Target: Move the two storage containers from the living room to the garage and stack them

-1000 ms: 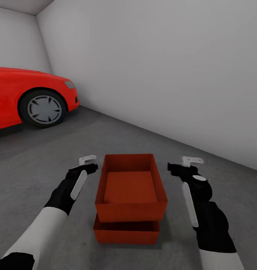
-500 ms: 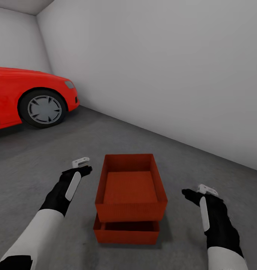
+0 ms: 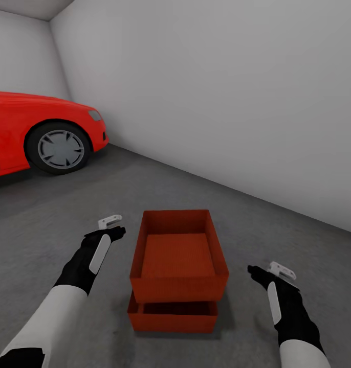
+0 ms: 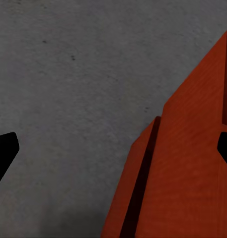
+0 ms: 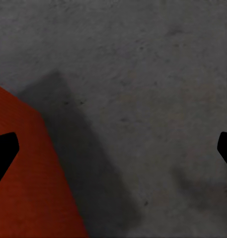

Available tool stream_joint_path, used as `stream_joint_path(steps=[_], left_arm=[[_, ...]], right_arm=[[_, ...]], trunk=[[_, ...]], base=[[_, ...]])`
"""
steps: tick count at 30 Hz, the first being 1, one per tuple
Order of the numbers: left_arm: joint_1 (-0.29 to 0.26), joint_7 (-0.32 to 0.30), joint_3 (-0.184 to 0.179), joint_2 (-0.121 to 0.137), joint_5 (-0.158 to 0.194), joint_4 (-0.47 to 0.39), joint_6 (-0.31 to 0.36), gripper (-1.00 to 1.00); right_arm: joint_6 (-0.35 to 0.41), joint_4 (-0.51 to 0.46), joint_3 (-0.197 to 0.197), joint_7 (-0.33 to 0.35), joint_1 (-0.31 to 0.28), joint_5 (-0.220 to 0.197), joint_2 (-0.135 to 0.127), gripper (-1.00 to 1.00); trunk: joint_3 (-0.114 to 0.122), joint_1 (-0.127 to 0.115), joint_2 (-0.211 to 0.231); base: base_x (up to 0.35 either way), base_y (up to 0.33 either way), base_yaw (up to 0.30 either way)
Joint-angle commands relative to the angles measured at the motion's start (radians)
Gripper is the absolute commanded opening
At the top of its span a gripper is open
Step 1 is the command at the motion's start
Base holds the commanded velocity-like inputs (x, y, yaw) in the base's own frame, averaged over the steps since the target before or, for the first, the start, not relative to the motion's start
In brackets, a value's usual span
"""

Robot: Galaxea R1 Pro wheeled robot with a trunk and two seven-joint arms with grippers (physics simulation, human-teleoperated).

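Storage containers, two matching orange-red rectangular bins with straight matte walls, sit stacked on the mottled grey concrete floor (image 3: 206, 179): the upper orange-red bin (image 3: 178, 255) rests on the lower orange-red bin (image 3: 173, 315). The left claw (image 3: 111, 226) at 9 o'clock and right claw (image 3: 270, 270) at 3 o'clock hang spread, empty. A glossy red car (image 3: 37, 130) shows at 10 o'clock in the head view.

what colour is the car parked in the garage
Bright red car, with a grey wheel; best seen in the head view.
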Motion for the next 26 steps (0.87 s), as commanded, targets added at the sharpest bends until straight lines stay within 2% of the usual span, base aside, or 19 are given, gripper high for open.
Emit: stream_joint_path(steps=[1,7,15,19,26], left_arm=[[0.0,0.0,0.0,0.0,0.0,0.0,0.0,1.0],[0.0,0.0,0.0,-0.001,0.0,0.002,0.0,1.0],[0.0,0.001,-0.001,-0.001,0.0,0.001,0.0,1.0],[0.0,0.0,-0.001,-0.001,0.0,0.0,0.0,1.0],[0.0,0.001,0.0,-0.002,0.001,-0.002,0.0,1.0]], right_arm=[[-0.003,-0.001,-0.001,0.0,0.0,0.0,-0.001,1.0],[-0.008,0.007,-0.003,0.0,0.001,0.0,0.004,1.0],[0.001,0.098,-0.005,-0.005,0.001,0.0,0.012,1.0],[0.001,0.105,-0.004,-0.005,0.002,0.0,0.03,1.0],[0.001,0.107,-0.005,-0.005,0.002,0.0,0.035,1.0]], trunk=[[0.0,0.0,0.0],[0.0,0.0,0.0],[0.0,0.0,0.0],[0.0,0.0,0.0],[0.0,0.0,0.0]], base=[[0.0,0.0,0.0],[0.0,0.0,0.0],[0.0,0.0,0.0],[0.0,0.0,0.0],[0.0,0.0,0.0]])
